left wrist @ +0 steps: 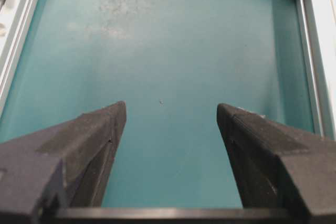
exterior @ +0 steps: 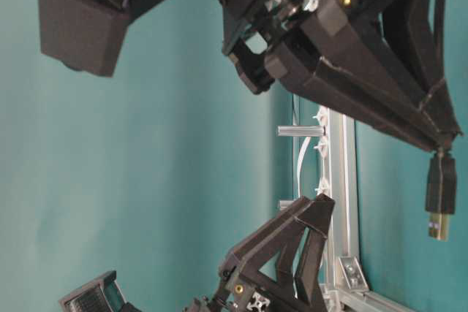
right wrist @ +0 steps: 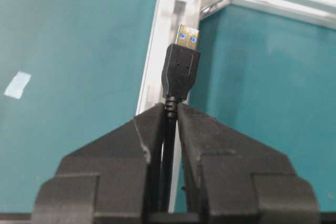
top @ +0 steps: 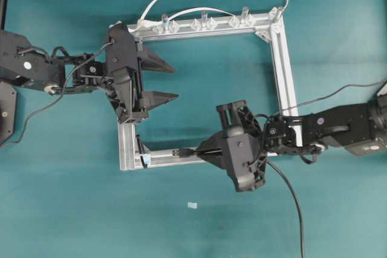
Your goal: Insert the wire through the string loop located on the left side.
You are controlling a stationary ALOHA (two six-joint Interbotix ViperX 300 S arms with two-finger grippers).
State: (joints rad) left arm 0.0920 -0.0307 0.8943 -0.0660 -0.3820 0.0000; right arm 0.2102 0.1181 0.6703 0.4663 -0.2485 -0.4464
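I saw bare teal tabletop (top: pixel 72 197) under the frame (top: pixel 284 64); my right claw (top: pixel 202 151) pinched the wire (right wrist: pixel 181 72), my left claw (top: pixel 166 81) gaped wide.

One view looks straight down; another sits sideways at table level; both wrist cameras closely share the silver frame (top: pixel 284 58).

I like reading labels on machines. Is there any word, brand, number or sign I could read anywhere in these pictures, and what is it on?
None can be read.
The wire plug shows only blue inserts in its metal tip, no lettering.
The right gripper, left gripper and silver frame bear no visible print.
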